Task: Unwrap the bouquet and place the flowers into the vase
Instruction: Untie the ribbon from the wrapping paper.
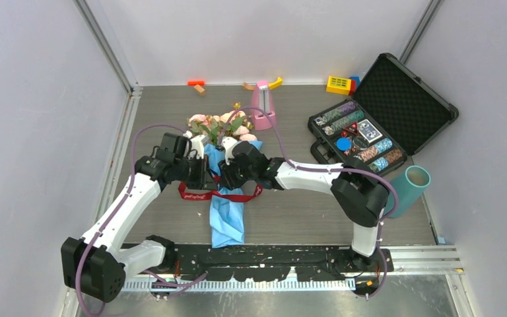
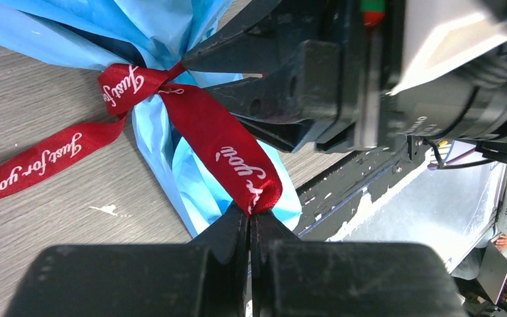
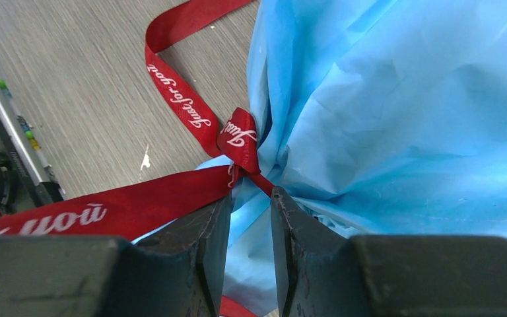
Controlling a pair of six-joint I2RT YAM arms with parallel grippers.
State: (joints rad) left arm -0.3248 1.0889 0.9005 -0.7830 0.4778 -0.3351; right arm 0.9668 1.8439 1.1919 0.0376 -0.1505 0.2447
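Ribbon (image 2: 221, 142) pinched shut in left gripper (image 2: 249, 224), running back to knot (image 2: 122, 82); right gripper (image 3: 249, 218) half-closed just beside knot, astride neck of paper cone (image 3: 383, 99), hold uncertain.

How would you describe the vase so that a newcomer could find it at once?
Find the large open black case on the right side of the table. Just past its near right corner, by the wall, is the vase: a plain teal cylinder, unlike the pink tapered object at the back.
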